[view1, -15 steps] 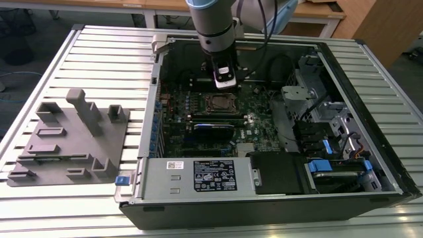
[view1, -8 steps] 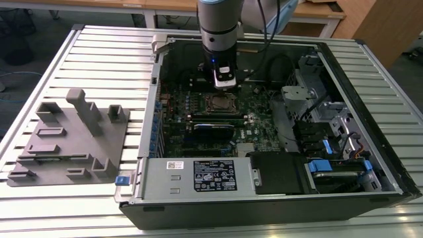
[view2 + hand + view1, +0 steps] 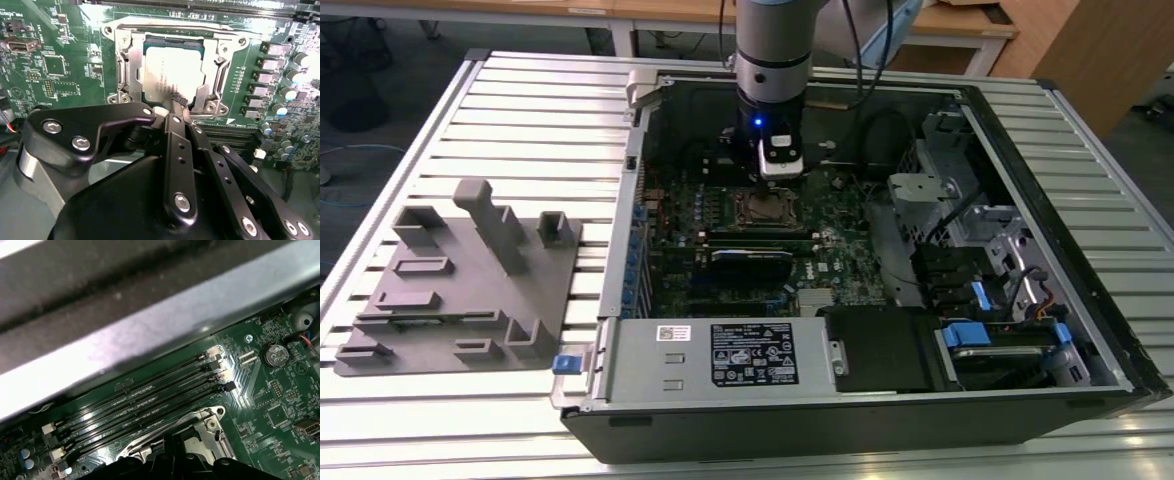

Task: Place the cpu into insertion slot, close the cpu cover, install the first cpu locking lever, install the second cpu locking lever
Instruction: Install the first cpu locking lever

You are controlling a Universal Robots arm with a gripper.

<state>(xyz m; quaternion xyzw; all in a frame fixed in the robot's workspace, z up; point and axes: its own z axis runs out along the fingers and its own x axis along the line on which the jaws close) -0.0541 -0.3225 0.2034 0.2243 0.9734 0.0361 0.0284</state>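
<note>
In the second wrist view the cpu (image 3: 172, 65) lies flat in the insertion slot (image 3: 210, 107), its dull silver top showing through the window of the cpu cover (image 3: 131, 70), which lies down around it. A thin metal lever rod (image 3: 180, 30) runs along the socket's far side. My gripper (image 3: 175, 103) is shut, its black fingertips together at the near edge of the cover, touching or just above it. In the exterior view the gripper (image 3: 778, 172) hangs straight over the insertion slot (image 3: 767, 208) inside the open computer case.
A labelled grey power-supply box (image 3: 720, 355) fills the case's near side, with a drive cage with blue tabs (image 3: 994, 335) beside it. A grey fixture tray (image 3: 467, 280) lies outside at the exterior view's left. Long black memory slots (image 3: 145, 395) and the case wall (image 3: 125, 350) flank the socket.
</note>
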